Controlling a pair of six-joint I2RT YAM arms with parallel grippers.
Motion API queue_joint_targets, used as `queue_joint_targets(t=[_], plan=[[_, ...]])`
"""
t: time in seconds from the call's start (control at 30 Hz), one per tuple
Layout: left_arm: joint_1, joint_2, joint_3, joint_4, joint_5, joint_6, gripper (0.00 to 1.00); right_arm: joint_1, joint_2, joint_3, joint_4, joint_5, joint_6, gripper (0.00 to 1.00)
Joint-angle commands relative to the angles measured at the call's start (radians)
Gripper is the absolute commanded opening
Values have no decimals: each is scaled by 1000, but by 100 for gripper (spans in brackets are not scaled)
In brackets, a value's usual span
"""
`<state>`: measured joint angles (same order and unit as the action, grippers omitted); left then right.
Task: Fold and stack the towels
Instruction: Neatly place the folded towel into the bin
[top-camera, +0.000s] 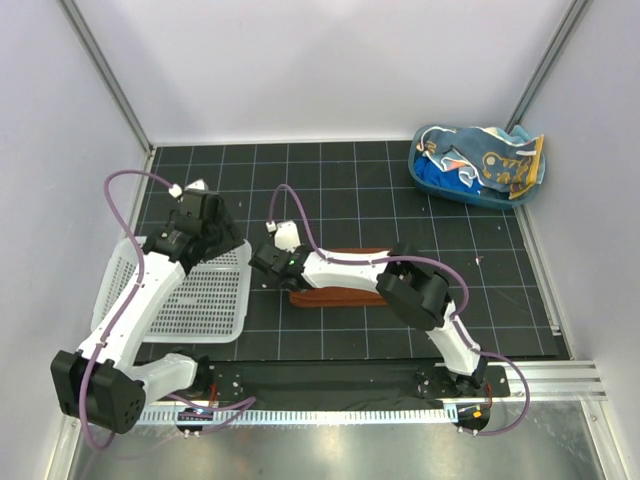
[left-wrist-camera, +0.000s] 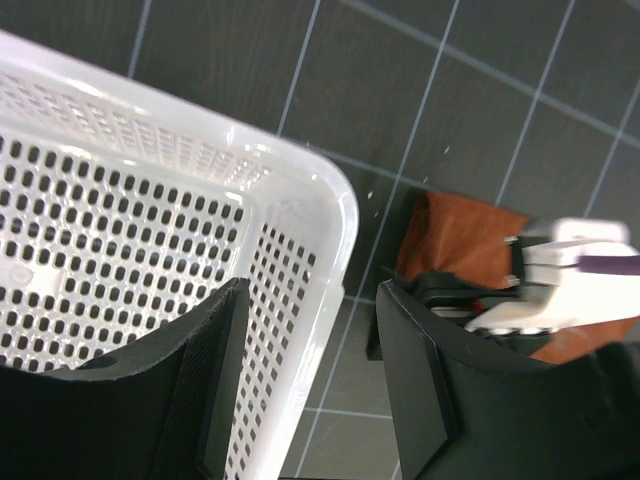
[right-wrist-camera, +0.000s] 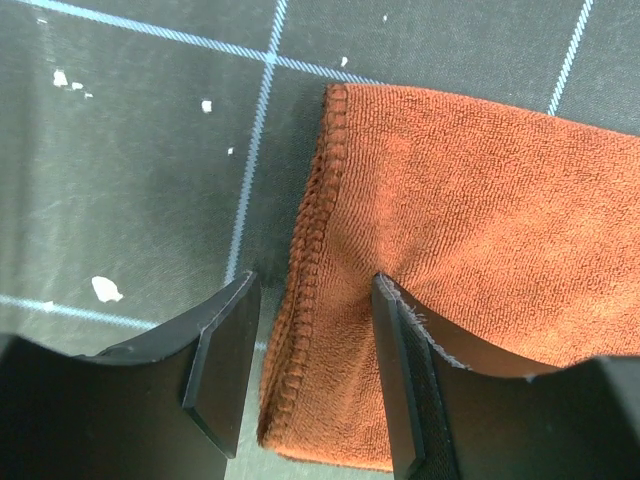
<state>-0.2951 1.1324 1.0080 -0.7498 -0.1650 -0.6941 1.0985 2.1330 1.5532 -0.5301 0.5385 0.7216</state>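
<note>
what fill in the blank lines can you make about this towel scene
The folded towel's colour is ___.
In the top view the white basket lies to the towel's ___.
The right gripper straddles the towel's hem with its jaws ___.
The blue tub holding other towels sits at the far ___ corner.
Missing: rust-brown; left; open; right

We find a robotics test cell; plain white wall panels (top-camera: 300, 60) set in aluminium posts (top-camera: 105, 75) enclose a black surface (top-camera: 350, 180) ruled in a pale grid; the left arm (top-camera: 130, 310) and right arm (top-camera: 420, 290) stand by a metal rail (top-camera: 560, 375) at its near edge; purple cables (top-camera: 135, 173) loop openly.
</note>
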Motion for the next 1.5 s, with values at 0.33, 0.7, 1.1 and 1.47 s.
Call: queue_joint_targets(t=[0.33, 0.7, 1.1, 1.47], plan=[[36, -20, 129, -36, 12, 45, 58, 11, 21, -34, -119, 61, 27, 44], [37, -33, 87, -26, 35, 38, 58, -17, 15, -111, -65, -21, -13, 14], [34, -62, -60, 17, 100, 4, 56, -155, -272, -438, 401, -371, 5, 1], [16, -77, -135, 55, 139, -5, 57, -256, -421, -568, 614, -549, 93, 1]])
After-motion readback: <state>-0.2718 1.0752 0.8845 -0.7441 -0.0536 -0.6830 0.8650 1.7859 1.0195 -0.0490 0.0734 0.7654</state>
